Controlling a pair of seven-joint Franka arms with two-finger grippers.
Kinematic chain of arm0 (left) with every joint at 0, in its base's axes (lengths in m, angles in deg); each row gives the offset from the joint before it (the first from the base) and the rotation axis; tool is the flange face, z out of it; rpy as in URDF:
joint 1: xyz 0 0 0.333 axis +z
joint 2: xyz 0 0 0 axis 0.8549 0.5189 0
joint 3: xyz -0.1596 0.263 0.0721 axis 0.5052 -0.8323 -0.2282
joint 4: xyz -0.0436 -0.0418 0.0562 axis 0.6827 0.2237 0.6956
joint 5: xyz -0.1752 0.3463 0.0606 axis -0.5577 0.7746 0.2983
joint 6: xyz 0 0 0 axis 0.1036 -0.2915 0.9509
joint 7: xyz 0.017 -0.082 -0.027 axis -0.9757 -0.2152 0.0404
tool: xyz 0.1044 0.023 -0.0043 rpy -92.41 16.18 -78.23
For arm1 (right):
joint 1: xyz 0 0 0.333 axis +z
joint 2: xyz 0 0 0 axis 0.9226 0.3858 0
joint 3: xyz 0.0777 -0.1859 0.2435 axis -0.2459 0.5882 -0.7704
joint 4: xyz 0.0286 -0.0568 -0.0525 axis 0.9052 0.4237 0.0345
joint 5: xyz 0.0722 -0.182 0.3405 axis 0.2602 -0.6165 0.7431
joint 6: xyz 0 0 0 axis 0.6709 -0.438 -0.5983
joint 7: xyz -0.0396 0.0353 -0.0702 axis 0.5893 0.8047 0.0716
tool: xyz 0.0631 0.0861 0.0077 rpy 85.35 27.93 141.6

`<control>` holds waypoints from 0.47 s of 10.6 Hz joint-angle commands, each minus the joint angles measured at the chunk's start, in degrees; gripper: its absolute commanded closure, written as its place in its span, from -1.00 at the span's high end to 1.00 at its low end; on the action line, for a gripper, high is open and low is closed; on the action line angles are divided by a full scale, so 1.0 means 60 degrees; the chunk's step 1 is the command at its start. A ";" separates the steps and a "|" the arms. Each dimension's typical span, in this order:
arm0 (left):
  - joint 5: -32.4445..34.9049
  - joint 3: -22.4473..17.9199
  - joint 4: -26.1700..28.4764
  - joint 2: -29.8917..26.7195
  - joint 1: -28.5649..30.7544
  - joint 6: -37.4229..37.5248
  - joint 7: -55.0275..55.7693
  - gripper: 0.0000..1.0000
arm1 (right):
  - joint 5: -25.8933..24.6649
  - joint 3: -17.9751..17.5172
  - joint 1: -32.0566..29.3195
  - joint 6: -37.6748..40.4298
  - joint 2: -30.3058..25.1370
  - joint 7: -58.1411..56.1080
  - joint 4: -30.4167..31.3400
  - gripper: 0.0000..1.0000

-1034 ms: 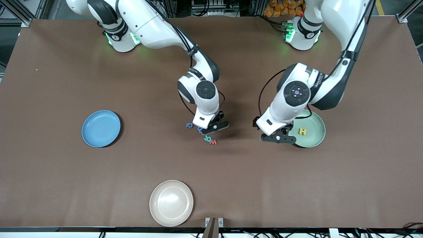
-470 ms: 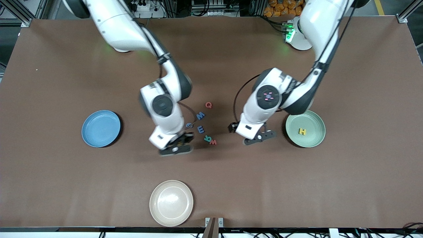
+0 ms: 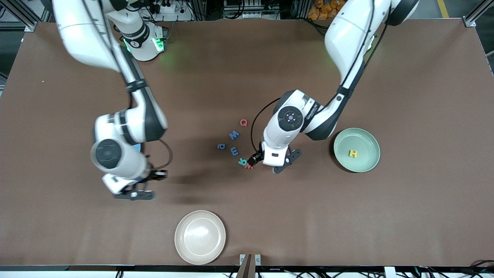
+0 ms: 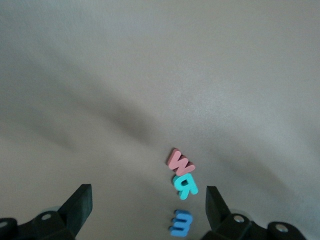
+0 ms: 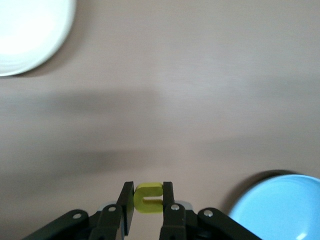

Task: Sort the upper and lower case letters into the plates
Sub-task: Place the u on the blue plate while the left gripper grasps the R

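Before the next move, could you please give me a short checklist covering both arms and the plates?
1. Right pincer shut on the yellow letter: ok.
2. Right pincer over the blue plate: not ok, it is over bare table beside the plate.
3. Left pincer open over the red W and teal R: ok.
4. Yellow H lying in the green plate: ok.
5. Whether the held letter is lower case: cannot tell.
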 commanded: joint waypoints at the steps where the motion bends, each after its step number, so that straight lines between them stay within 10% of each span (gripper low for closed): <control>1: -0.0424 -0.0559 -0.1095 0.1017 -0.0646 -0.0452 0.1551 1.00 | -0.0098 -0.0195 -0.0871 -0.0610 -0.1258 -0.0823 0.1875 -1.00; 5: -0.1421 -0.0707 -0.1551 0.1561 -0.0895 -0.0586 0.2273 1.00 | -0.0112 -0.0180 -0.2016 -0.1947 -0.2081 -0.2539 0.3987 -1.00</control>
